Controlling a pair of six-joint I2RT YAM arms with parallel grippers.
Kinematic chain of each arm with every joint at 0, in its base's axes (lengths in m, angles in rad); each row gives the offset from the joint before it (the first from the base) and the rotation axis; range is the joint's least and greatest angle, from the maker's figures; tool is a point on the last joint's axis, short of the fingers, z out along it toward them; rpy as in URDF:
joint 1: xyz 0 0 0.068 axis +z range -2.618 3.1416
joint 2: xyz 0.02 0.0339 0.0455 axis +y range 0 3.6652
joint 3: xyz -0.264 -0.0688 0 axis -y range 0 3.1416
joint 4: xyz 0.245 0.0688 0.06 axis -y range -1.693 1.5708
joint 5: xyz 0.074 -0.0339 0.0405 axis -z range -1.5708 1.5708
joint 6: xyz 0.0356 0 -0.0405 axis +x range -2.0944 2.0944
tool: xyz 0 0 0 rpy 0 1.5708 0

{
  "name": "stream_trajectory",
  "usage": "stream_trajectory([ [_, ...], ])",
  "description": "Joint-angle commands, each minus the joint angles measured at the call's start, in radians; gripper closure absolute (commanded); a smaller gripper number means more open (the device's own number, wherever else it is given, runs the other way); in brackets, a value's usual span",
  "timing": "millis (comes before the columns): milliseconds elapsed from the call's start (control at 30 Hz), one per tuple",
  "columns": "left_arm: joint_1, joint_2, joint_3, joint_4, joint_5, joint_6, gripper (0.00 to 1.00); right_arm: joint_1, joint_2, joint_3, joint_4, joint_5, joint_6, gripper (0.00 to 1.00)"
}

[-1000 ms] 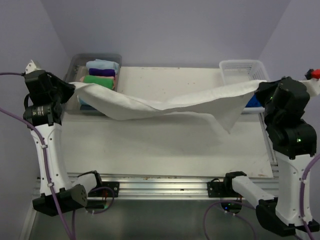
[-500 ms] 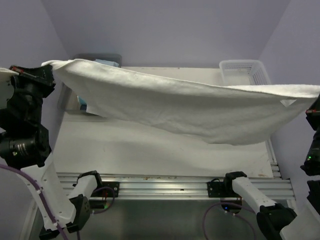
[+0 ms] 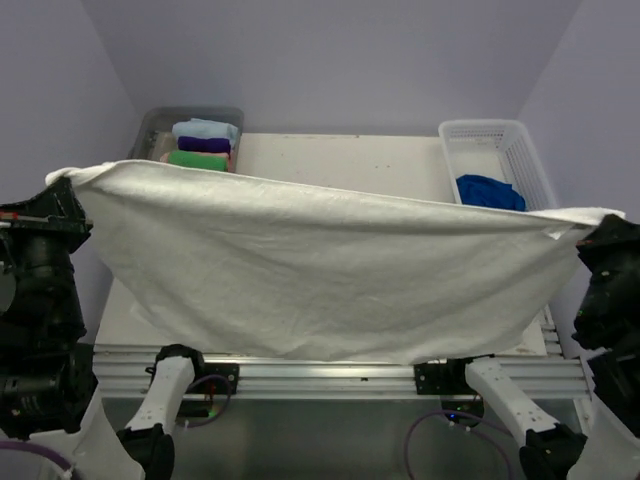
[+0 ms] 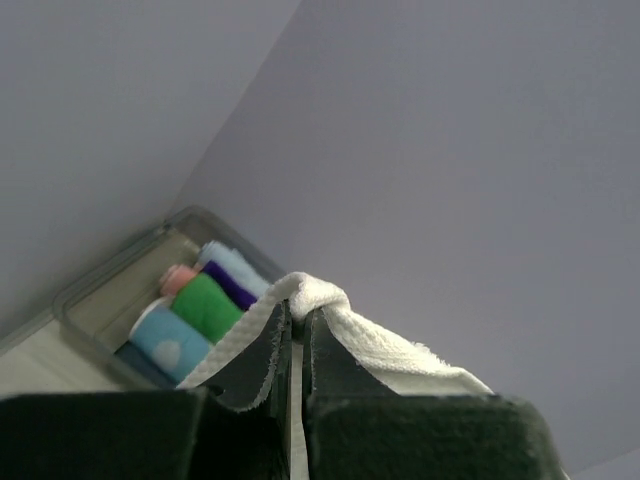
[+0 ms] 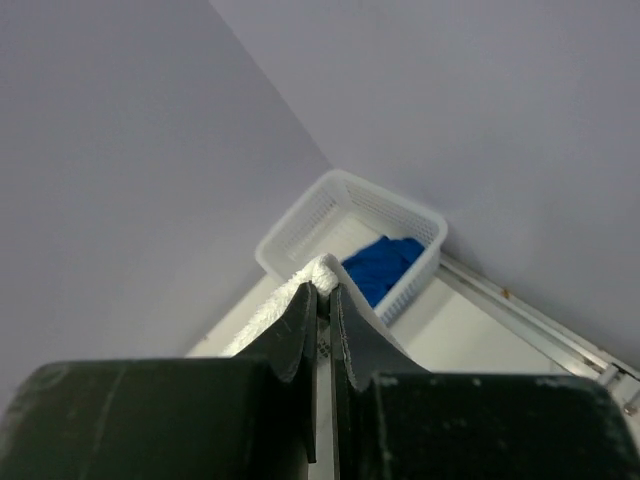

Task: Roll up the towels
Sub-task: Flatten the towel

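White terry spans most of the top view's width. The white towel (image 3: 320, 270) hangs spread out as a wide sheet above the desk (image 3: 340, 155), held in the air by its two upper corners. The left tool (image 4: 297, 322) is clenched on the left corner, and in its wrist view the hem bunches over the closed fingertips. The right tool (image 5: 324, 292) is clenched on the right corner the same way, with a small fold of cloth poking up between its fingers. The towel's top edge slopes down a little from left to right. Its lower edge hangs close to the rail (image 3: 330, 378) at the desk's near side — whether it touches anything there I cannot tell.

The blue towel (image 3: 490, 190) lies crumpled in the basket (image 3: 520, 135) at the desk's far right corner, well apart from both tools. At the far left corner stands a clear bin (image 3: 150, 125) holding rolled cloths packed side by side — a green roll (image 3: 197, 160), a purple roll (image 3: 205, 145) and a pale blue roll (image 3: 205, 128). The left wrist view also shows a dotted roll (image 4: 165, 345) and a pink roll (image 4: 180, 275) in the same bin.
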Motion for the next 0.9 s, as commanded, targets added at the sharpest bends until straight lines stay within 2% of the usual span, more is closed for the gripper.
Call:
stream_trajectory([
  [0, -0.046, 0.025, -0.247, -0.032, -0.155, 0.052, 1.0, 0.006, 0.036, -0.216, 0.007, 0.015, 0.054, 1.0],
  [67, -0.046, 0.02, -0.382, 0.022, -0.127, 0.049, 1.0, 0.006, 0.049, -0.325, 0.063, 0.004, 0.069, 1.0],
  [100, -0.044, 0.017, -0.459, 0.055, -0.121, 0.047, 1.0, 0.008, 0.061, -0.438, 0.088, 0.006, 0.085, 1.0],
  [133, -0.044, 0.017, -0.607, 0.129, -0.107, 0.047, 1.0, 0.005, 0.09, -0.499, 0.118, 0.004, 0.092, 1.0],
  [200, -0.044, 0.054, -0.794, 0.202, -0.075, 0.036, 1.0, 0.0, 0.148, -0.645, 0.224, -0.028, 0.099, 1.0],
  [300, -0.044, 0.185, -0.938, 0.315, -0.018, 0.009, 1.0, -0.046, 0.318, -0.74, 0.344, -0.099, 0.108, 1.0],
  [433, -0.041, 0.403, -0.96, 0.365, 0.005, -0.014, 1.0, -0.135, 0.555, -0.725, 0.439, -0.187, 0.105, 1.0],
  [467, -0.041, 0.422, -0.955, 0.373, 0.01, -0.014, 1.0, -0.146, 0.635, -0.688, 0.459, -0.193, 0.093, 1.0],
  [567, -0.037, 0.473, -0.929, 0.39, 0.025, -0.007, 1.0, -0.158, 0.748, -0.599, 0.465, -0.206, 0.08, 1.0],
  [700, -0.021, 0.525, -0.866, 0.382, 0.03, 0.004, 1.0, -0.164, 0.823, -0.522, 0.475, -0.227, 0.065, 1.0],
  [867, 0.002, 0.56, -0.809, 0.398, 0.051, 0.023, 1.0, -0.179, 0.834, -0.478, 0.465, -0.264, 0.077, 1.0],
])
